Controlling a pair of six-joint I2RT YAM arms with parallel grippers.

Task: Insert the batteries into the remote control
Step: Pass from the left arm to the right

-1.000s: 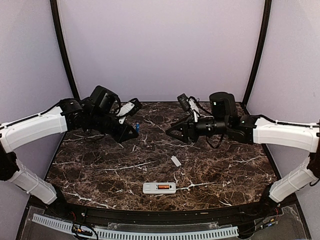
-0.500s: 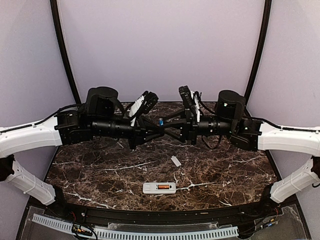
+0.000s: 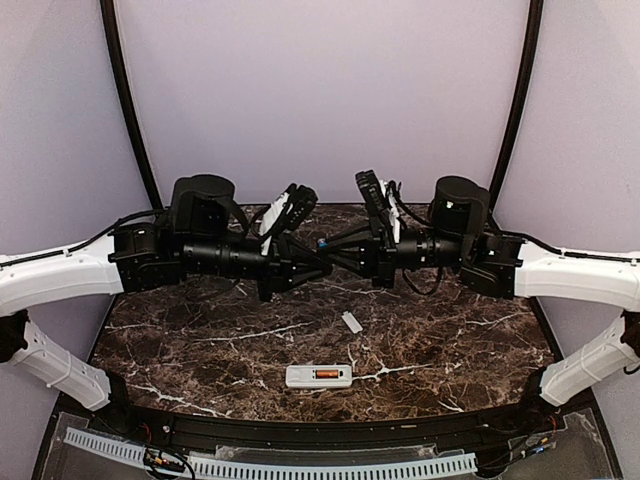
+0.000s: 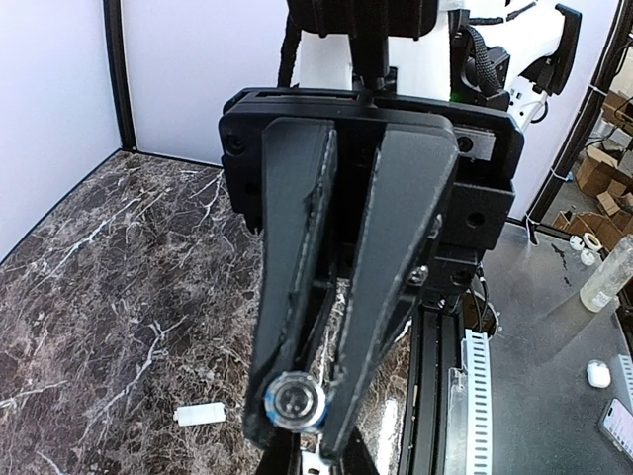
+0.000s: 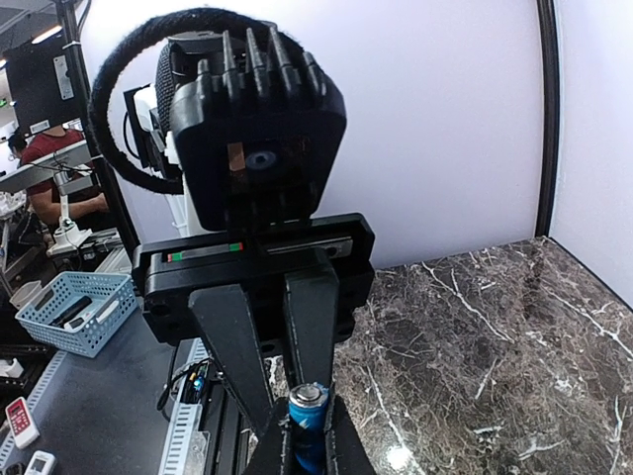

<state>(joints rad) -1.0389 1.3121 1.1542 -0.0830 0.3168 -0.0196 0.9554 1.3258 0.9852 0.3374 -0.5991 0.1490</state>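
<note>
Left gripper (image 3: pixel 318 266) and right gripper (image 3: pixel 329 251) sat tip to tip above the dark marble table (image 3: pixel 200 340) — both pinching the small blue cylindrical battery (image 5: pixel 307 411). White rectangular remote control (image 3: pixel 319 376) lay near the table's front edge — well apart from both.

The left gripper (image 3: pixel 320 262) and right gripper (image 3: pixel 324 246) meet tip to tip above the worktop (image 3: pixel 200 340) at its rear centre, one battery (image 3: pixel 321 243) between their tips. The remote control (image 3: pixel 319 376) lies front centre, the second battery (image 3: pixel 325 374) in it. A loose cover (image 3: pixel 352 322) lies behind it, slightly right.
</note>
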